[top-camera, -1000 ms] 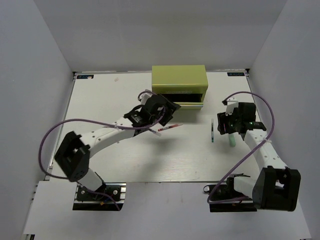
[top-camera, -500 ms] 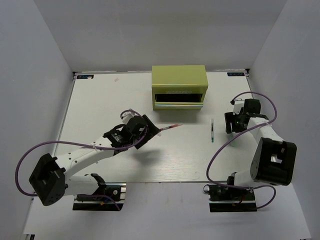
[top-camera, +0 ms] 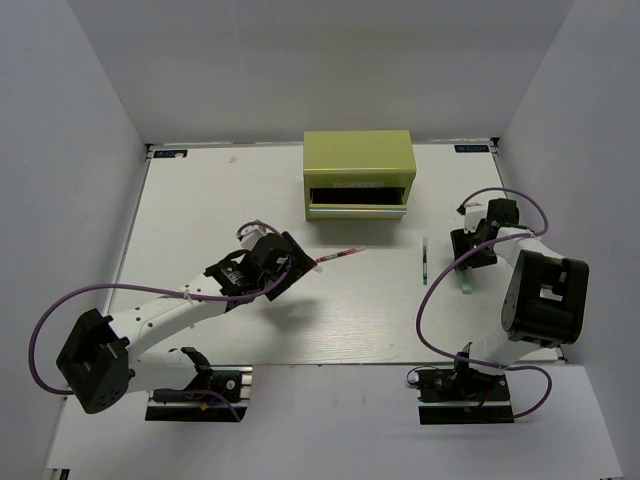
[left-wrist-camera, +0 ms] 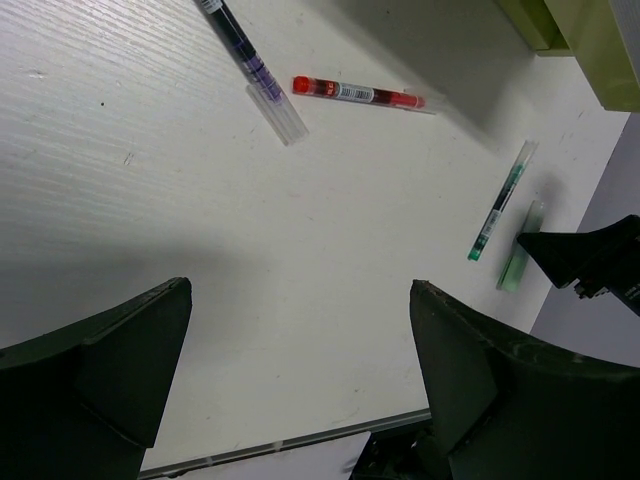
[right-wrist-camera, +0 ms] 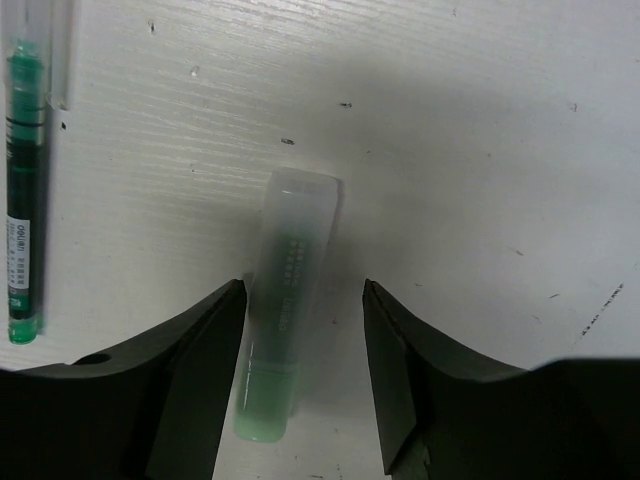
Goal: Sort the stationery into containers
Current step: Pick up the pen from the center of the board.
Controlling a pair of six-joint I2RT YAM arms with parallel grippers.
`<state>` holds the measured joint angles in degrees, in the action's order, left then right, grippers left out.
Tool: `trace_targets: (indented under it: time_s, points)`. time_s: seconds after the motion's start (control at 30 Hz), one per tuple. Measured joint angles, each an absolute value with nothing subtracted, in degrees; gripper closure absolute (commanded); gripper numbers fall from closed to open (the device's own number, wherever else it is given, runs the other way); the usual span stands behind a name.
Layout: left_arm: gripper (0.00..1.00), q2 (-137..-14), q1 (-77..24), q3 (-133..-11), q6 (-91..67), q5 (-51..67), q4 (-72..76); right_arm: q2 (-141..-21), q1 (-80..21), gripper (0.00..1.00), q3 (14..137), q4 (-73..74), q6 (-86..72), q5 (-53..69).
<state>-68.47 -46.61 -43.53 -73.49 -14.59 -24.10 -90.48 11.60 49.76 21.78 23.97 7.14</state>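
Observation:
The olive-green cabinet (top-camera: 358, 165) stands at the back middle with one front drawer (top-camera: 358, 209) pulled out a little. A red-and-white pen (top-camera: 340, 256) lies in front of it and also shows in the left wrist view (left-wrist-camera: 358, 94). A dark thin pen (top-camera: 425, 262) lies to its right (right-wrist-camera: 24, 190). A pale green marker (top-camera: 467, 287) lies beside that pen. My right gripper (top-camera: 468, 262) is open and low, its fingers either side of the marker (right-wrist-camera: 285, 320), which lies nearer the left finger (right-wrist-camera: 200, 360). My left gripper (top-camera: 292, 270) is open and empty (left-wrist-camera: 300, 290) above bare table. A dark purple pen (left-wrist-camera: 245, 55) lies by the red one.
White walls close the table (top-camera: 200, 210) in on three sides. Purple cables loop from both arms. The table's near edge (left-wrist-camera: 290, 445) shows just under the left gripper.
My left arm has drawn back from the cabinet toward the near left. My right gripper has shifted right and come down over the pale green marker. The pens have not moved.

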Motion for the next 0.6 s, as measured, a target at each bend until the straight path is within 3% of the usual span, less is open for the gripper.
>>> trace_targets:
  time_s: [0.1,0.4,0.6]
  points:
    - [0.0,-68.47,-46.61,-43.53,-73.78,-14.59,-24.23,-90.48,11.62,0.49,48.4,20.49,25.06,7.03]
    - [0.0,-69.21,-46.61,-43.53,-75.9,-15.27,-25.23,-88.66,11.68,0.84,46.28,18.37,29.47,8.38]
    - [0.0,-69.34,-46.61,-43.48,-76.95,-15.44,-25.28,-85.95,11.75,0.88,49.95,28.64,37.41,18.24]
